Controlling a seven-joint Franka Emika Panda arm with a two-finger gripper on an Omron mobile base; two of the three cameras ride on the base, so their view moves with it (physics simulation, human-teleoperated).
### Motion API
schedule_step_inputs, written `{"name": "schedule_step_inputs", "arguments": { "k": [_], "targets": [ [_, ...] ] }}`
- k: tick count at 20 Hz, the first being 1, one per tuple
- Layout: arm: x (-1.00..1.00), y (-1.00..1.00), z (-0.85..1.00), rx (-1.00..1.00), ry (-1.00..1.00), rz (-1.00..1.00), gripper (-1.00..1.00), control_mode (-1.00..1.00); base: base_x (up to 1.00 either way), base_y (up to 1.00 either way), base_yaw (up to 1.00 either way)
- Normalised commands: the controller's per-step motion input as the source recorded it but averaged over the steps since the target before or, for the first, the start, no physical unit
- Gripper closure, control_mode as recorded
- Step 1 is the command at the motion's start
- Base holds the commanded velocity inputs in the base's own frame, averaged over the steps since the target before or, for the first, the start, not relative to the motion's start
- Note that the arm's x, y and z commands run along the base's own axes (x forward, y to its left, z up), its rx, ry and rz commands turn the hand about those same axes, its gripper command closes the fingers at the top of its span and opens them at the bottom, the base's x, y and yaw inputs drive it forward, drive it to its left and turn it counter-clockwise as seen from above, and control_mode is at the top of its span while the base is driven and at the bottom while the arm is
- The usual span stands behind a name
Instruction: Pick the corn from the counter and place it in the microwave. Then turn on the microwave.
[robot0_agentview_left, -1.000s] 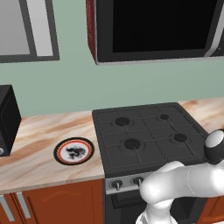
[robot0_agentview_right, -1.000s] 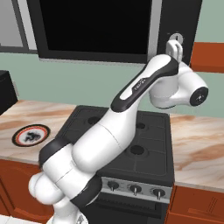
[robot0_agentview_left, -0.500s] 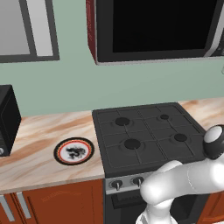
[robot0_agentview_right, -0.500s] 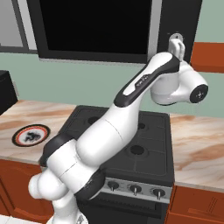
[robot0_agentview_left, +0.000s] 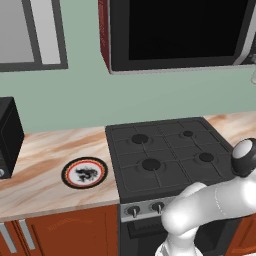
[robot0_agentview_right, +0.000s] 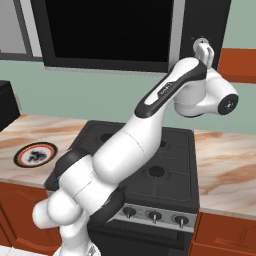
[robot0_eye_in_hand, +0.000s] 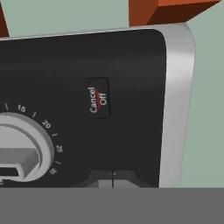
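Observation:
The microwave hangs over the stove with its glossy dark door closed. The corn is out of view. My gripper is raised to the control panel at the microwave's right end. In the hand view the gripper is shut, its tips together and pointing at the black panel just below the Cancel/Off button. A grey timer dial sits to the left of the tips. I cannot tell whether the tips touch the panel. The beige counter carries a round plate with nothing on it.
A black gas stovetop lies below the microwave, with knobs on its front. A smaller black box stands at the counter's left end. The counter continues right of the stove. An orange-red cabinet hangs beside the microwave.

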Motion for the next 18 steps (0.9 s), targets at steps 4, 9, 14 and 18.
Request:
{"name": "schedule_step_inputs", "arguments": {
  "k": [4,9,14,18],
  "targets": [
    [0.12,0.0,0.0,0.03,0.01,0.0,1.0,-1.0,0.0,0.0,0.0],
    [0.12,0.0,0.0,0.03,0.0,0.0,1.0,-1.0,0.0,0.0,0.0],
    [0.11,0.0,0.0,0.02,0.0,0.0,1.0,-1.0,0.0,0.0,0.0],
    [0.0,0.09,-0.07,0.0,0.0,0.0,1.0,-1.0,0.0,0.0,0.0]
  ]
}}
